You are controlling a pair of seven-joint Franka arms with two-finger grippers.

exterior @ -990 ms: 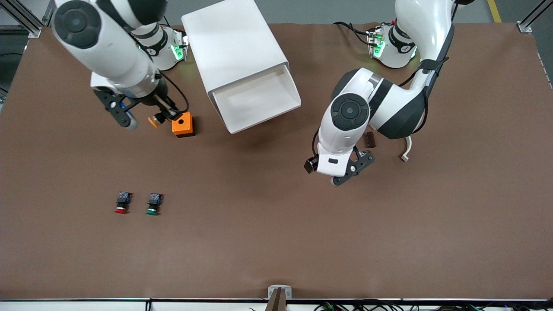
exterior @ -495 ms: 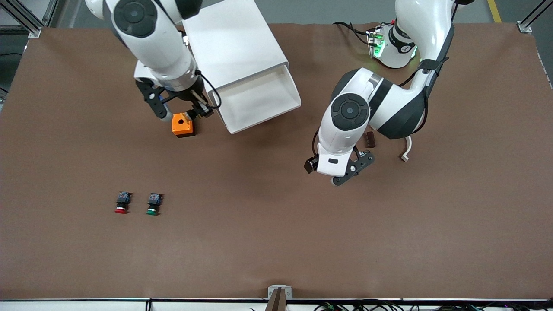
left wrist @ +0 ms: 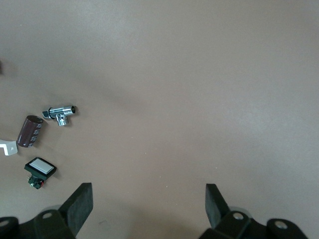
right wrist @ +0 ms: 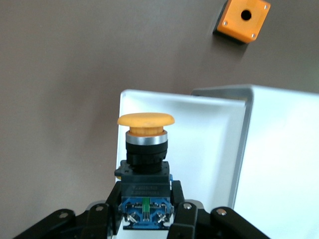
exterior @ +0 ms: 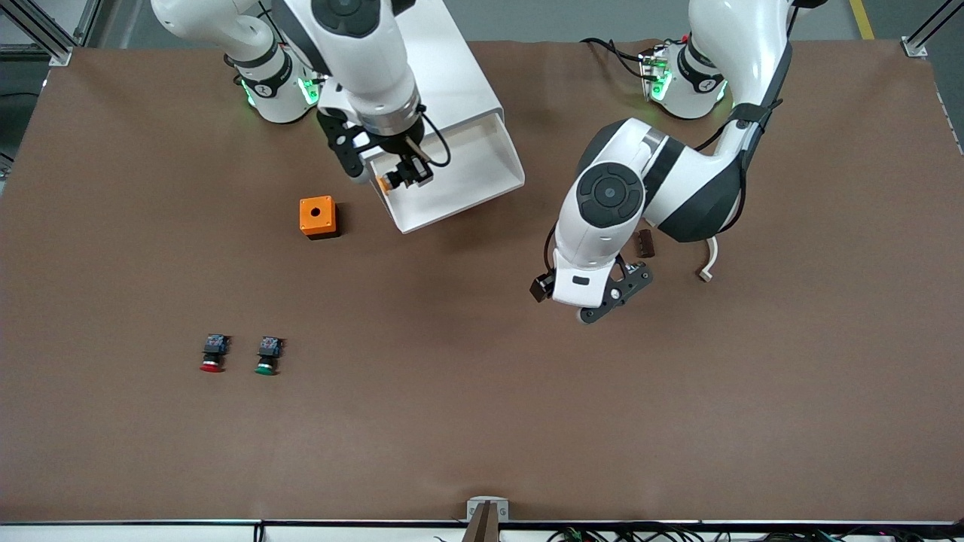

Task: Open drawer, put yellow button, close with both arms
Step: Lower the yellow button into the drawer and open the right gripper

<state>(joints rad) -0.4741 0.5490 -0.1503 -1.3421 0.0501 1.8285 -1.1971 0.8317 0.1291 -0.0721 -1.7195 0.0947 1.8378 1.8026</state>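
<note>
The small push button with a yellow-orange mushroom cap (right wrist: pixel 145 120) and black-and-blue body is now hanging over the near corner of the pulled-out shallow white plastic drawer (exterior: pixel 482 162), clamped in the right gripper (exterior: pixel 398 181), having been carried there from beside the orange box (exterior: pixel 317 217) within the last few seconds. Release is likely next; the tray is showing nothing inside. The left gripper (exterior: pixel 602 301) is waiting, fingers spread, over bare table.

No text, number or sign can be read. Faint embossed lettering is seen on the black body of the yellow button (right wrist: pixel 145 164), but it cannot be made out.
</note>
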